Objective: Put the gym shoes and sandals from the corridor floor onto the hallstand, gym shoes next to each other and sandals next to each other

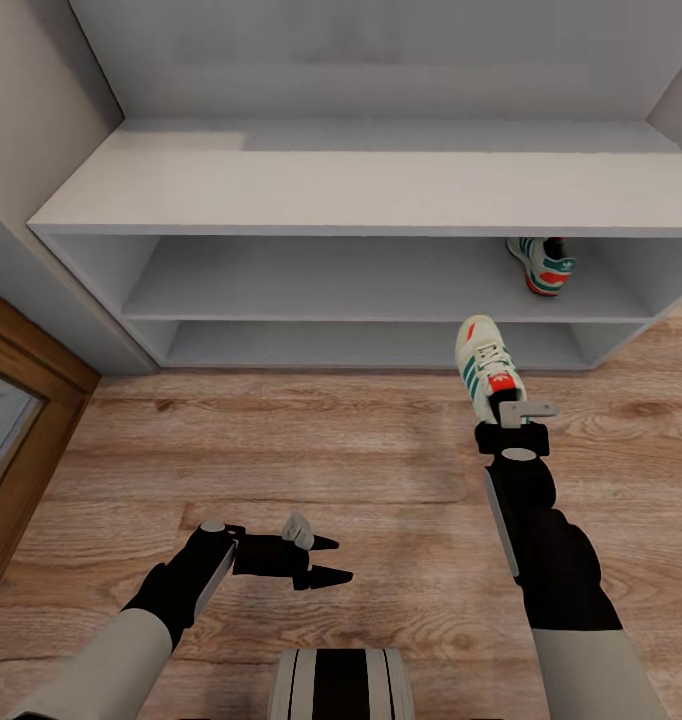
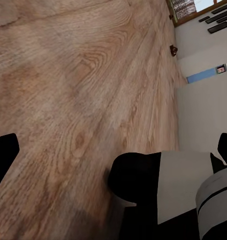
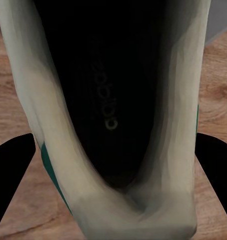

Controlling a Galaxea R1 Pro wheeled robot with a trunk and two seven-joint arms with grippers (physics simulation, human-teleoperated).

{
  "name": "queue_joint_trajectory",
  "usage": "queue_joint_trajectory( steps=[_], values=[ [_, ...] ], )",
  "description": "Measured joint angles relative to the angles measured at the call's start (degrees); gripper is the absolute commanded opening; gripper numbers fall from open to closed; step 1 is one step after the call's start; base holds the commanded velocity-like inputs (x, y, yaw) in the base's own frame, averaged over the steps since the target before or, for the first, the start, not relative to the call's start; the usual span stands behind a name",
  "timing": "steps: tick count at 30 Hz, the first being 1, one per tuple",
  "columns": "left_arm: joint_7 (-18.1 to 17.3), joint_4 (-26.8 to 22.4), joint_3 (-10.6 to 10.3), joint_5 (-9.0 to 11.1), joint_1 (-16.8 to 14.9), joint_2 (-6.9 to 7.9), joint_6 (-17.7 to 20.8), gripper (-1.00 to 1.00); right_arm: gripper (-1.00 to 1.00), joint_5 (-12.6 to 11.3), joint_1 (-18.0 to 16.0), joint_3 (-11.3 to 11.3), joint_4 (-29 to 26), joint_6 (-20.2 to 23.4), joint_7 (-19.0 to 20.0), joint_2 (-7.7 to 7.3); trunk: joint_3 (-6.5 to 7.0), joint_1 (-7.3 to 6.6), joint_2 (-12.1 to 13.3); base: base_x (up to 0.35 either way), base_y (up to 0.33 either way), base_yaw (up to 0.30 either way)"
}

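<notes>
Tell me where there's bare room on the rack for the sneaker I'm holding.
The upper shelf tier of the hallstand lies bare from its left wall across to the gym shoe already parked at its right end. The bench top above is bare too. The right gripper holds the second gym shoe just below that shelf.

Gym shoe [image 3: 113, 125] opening between gripper fingers [image 3: 11, 170], above floor [image 3: 13, 80].

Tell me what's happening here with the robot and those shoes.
The robot's right pincer holds one gym shoe by its heel, lifted in front of the hallstand. The other gym shoe already sits on the rack's upper open shelf, toward the right end. The left pincer is open and empty, hovering over the corridor floor.
</notes>
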Motion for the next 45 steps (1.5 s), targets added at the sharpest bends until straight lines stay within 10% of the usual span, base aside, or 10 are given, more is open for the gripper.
queue_joint_trajectory(
  steps=[45],
  values=[
    [0.0,-0.1,0.0,0.0,0.0,0.0,0.0,1.0,-1.0,0.0,-0.4,-0.1,-0.1,0.4,-0.1,-0.05,0.0,0.0,0.0,0.071,0.0,0.0]
  ],
)
